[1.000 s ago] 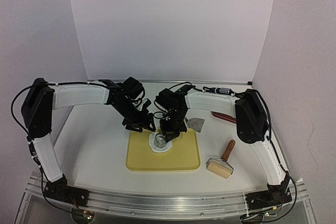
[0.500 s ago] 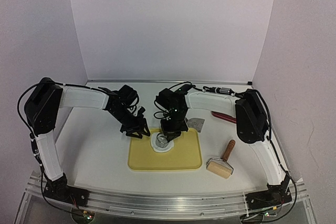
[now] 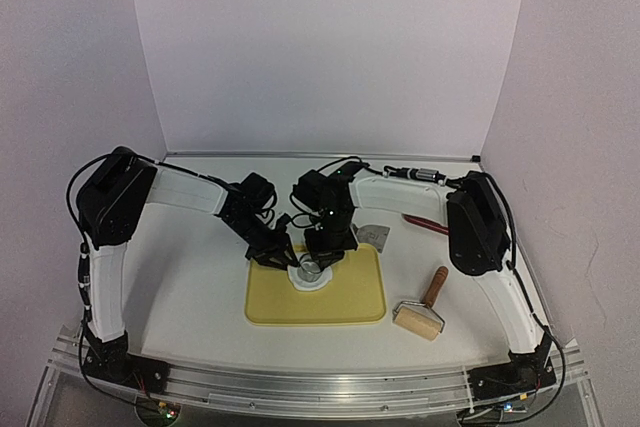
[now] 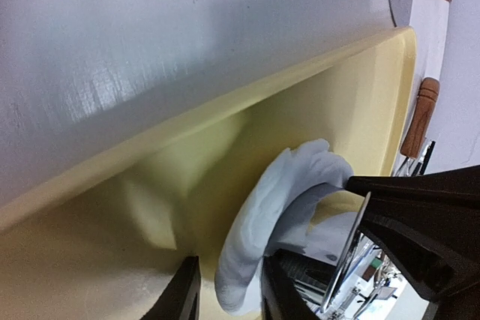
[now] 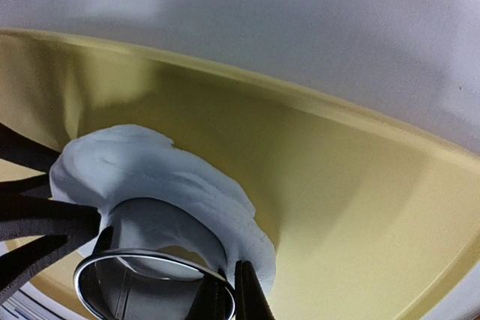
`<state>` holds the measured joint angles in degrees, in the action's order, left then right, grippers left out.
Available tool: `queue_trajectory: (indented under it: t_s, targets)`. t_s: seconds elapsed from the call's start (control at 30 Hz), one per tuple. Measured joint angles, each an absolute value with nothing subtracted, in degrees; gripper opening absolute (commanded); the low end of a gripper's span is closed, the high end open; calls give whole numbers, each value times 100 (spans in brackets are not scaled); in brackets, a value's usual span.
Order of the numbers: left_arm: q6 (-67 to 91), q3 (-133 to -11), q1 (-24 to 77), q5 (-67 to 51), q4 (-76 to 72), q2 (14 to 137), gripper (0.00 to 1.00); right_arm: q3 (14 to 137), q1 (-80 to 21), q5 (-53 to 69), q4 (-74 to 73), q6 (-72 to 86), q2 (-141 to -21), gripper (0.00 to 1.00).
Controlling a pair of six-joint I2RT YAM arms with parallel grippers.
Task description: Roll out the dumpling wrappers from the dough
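On the white desk, the pale yellow rimmed mat carries the soft white ragged dough, which sits as a collar around the small steel ring cutter. The left gripper straddles the dough's raised left edge, jaws narrow; whether they pinch it I cannot tell. Just beyond, the right gripper is clamped on the cutter's rim. Peeling the dough likely falls to the left arm.

The dough is a soft, matte white sheet, small and roughly round, with a thick, wrinkled, ragged edge. It lies on the yellow mat, close to the far edge. It spreads like a collar around the steel ring cutter, which stands in its middle. One side of the edge seems to curl up off the mat. Whether a cut dumpling wrapper lies inside the ring cannot be told.
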<state>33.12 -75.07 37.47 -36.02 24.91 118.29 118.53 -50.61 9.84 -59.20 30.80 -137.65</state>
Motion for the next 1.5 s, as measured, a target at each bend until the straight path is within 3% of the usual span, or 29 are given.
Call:
queue_trajectory:
  t_s: [0.27,0.83,1.5]
  targets:
    - [3328,-7566,3734,-3804,2397,11977,0,12199,-5180,670,-6197,2988,-13952,0]
    - [3426,-7345,3690,-3803,2221,11895,0,13328,-5518,-164,-7092,2893,-14581,0]
    - [3811,-6131,3826,-3025,1623,10731,0,13300,-5659,-577,-7055,2844,-14615,0]
